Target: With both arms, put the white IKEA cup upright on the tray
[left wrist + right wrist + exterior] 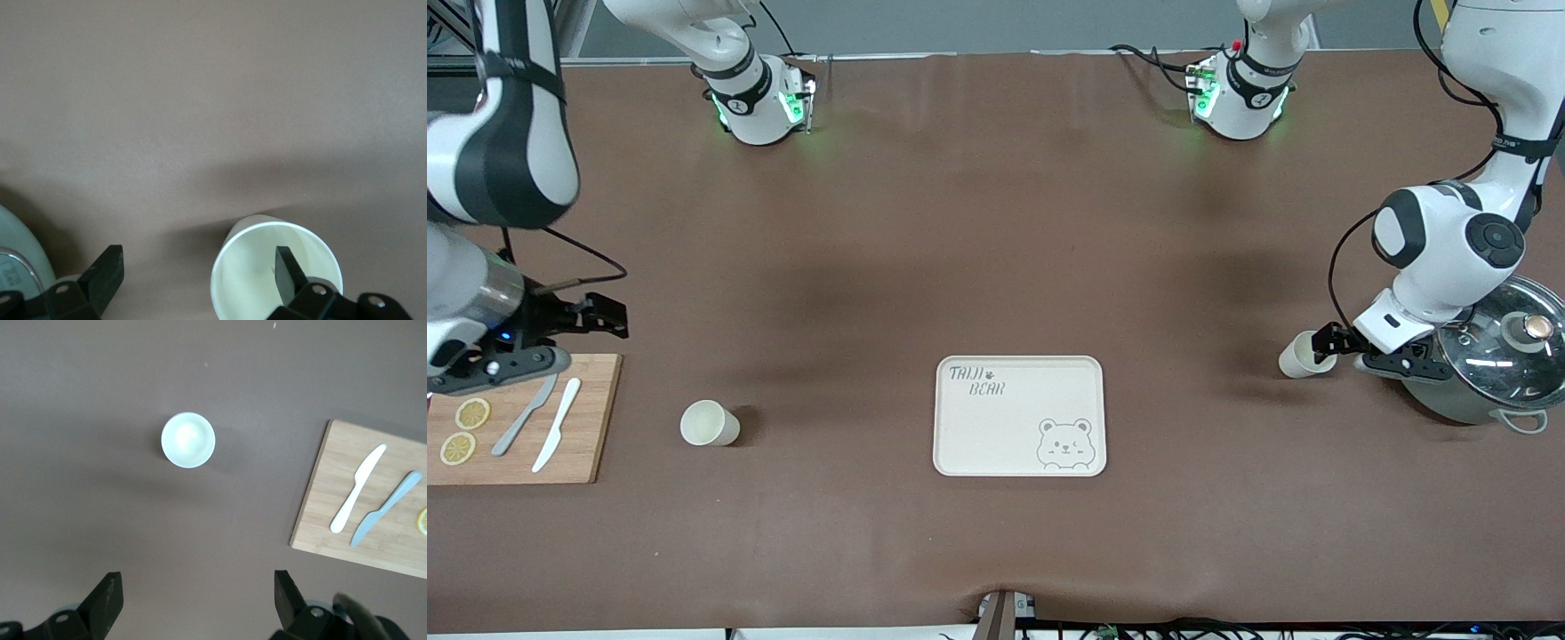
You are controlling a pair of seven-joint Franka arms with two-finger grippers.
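Two white cups are standing on the brown table (996, 222). One cup (710, 423) is sitting upright toward the right arm's end, between the wooden board (578, 427) and the tray (1020, 416), apart from both. The other cup (1303, 356) is tilting or lying toward the left arm's end, with its mouth facing the left gripper; I cannot tell exactly how it is resting. The tray is lying flat in the middle of the table, nearer to the front camera, and nothing is resting on it; the bear drawing and the lettering are showing. The left gripper (1327, 341) is reaching low at the second cup, with its jaws standing wide. In the left wrist view one finger (288, 270) is showing in front of the open mouth of this cup (250, 267), while the second finger (107, 270) is staying outside and well apart from it, so the cup is not being squeezed. Just beside this gripper a steel pot (1489, 391) with a glass lid (1507, 342) is standing. The right gripper (609, 316) is hovering over the table beside the board, its fingers (107, 597) spread fully and holding nothing. On the board a white knife (557, 423), a grey knife (525, 416) and two lemon slices (464, 431) are lying.
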